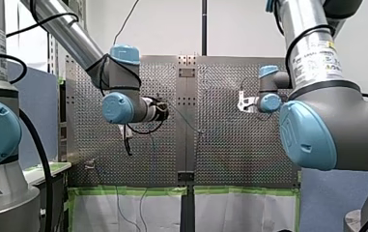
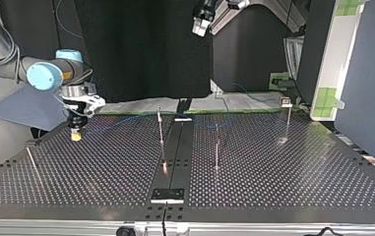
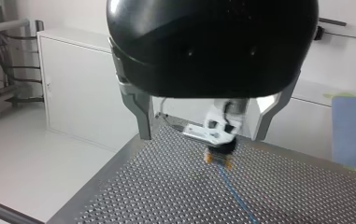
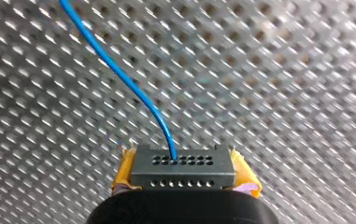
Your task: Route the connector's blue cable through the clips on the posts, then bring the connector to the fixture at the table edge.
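Little weight, probably: pinches the small rigid connector (image 4: 182, 168) between right gripper's (image 4: 183, 179) yellow pads (image 4: 125, 169), just above the table (image 2: 273, 187) at top view's left. Trails thin, limp blue cable (image 4: 119, 74); best gripped by the hard body. Shows left gripper (image 3: 202, 135) spread wide, empty.

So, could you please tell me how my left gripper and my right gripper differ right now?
My left gripper is open and empty; my right gripper is shut on the connector. My left gripper hangs high above the table; my right gripper sits low over it. My left gripper's fingers are bare metal; my right gripper's pads are yellow. Both have two fingers.
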